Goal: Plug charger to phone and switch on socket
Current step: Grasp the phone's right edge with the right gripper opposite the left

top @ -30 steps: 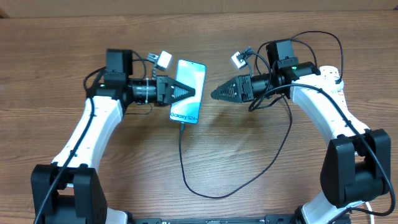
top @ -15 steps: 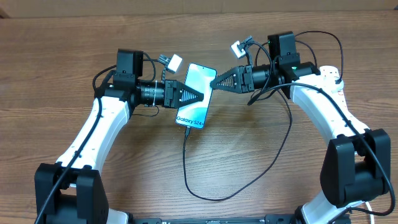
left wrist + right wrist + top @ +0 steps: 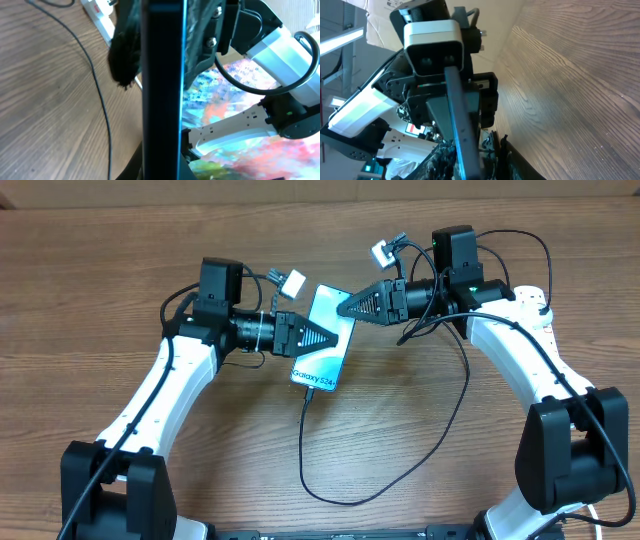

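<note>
– Phone [image 3: 318, 365]: where is it?
– It looks held clear of the table [image 3: 120, 260], between the two arms. The screen shows lit in the overhead view. Its long axis runs away from the robot, with the far end leaning right.
– Held by what?
– By the left gripper [image 3: 324, 337], clamped on the phone's left long edge about mid-length. The left wrist view has the phone edge-on between the jaws. The right gripper [image 3: 347, 307] is at the phone's far right corner, with a finger on either side of the edge in the right wrist view. Pinching or only straddling, cannot tell.
– And the cable?
– The black cable [image 3: 303, 450] meets the phone's near end, loops toward the robot, then climbs away on the phone's right. It looks seated, but the joint is too small to confirm.
– Where's the power strip?
– It's the white one with red switches [image 3: 98, 14], off to the phone's right, seen past the phone in the left wrist view. My judgement is that the right arm is nearer, so the switch is probably its job once it leaves that corner.
</note>
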Available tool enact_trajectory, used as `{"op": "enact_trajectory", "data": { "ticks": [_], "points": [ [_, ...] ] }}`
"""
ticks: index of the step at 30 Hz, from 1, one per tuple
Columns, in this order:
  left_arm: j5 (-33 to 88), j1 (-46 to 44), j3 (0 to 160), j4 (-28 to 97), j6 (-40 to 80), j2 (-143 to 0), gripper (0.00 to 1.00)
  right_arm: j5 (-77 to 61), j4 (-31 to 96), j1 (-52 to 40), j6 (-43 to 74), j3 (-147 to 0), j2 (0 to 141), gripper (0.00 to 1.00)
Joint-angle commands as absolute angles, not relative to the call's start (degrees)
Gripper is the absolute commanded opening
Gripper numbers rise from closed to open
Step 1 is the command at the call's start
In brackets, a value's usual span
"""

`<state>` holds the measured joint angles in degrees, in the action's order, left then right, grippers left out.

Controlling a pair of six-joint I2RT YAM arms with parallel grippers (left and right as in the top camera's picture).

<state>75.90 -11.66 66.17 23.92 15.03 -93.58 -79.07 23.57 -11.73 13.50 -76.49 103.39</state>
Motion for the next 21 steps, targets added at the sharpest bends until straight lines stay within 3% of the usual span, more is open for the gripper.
{"op": "enact_trajectory", "data": {
  "ticks": [1, 5, 8, 10, 13, 21],
  "points": [
    [78.3, -11.8, 66.8, 22.8, 14.4, -92.5, 0.04, -79.6, 23.7, -12.0, 13.7, -76.8, 102.9, 0.30],
    [78.3, -11.8, 66.8, 22.5, 14.3, -92.5, 0.04, -79.6, 24.1, -12.3, 13.6, -76.8, 102.9, 0.29],
    [78.1, -11.8, 66.8, 22.5, 14.3, -92.5, 0.05, -79.6, 24.1, -12.4, 13.6, -76.8, 102.9, 0.20],
    [77.3, -11.8, 66.8, 22.4, 14.3, -92.5, 0.04, -79.6, 24.1, -12.4, 13.5, -76.8, 102.9, 0.19],
    [74.8, -11.9, 66.8, 22.2, 14.3, -92.5, 0.04, -79.6, 24.1, -12.7, 13.5, -76.8, 102.9, 0.27],
    [74.2, -12.1, 66.8, 20.1, 14.3, -92.5, 0.04, -79.5, 24.1, -12.8, 13.5, -76.8, 102.9, 0.28]
  ]
}}
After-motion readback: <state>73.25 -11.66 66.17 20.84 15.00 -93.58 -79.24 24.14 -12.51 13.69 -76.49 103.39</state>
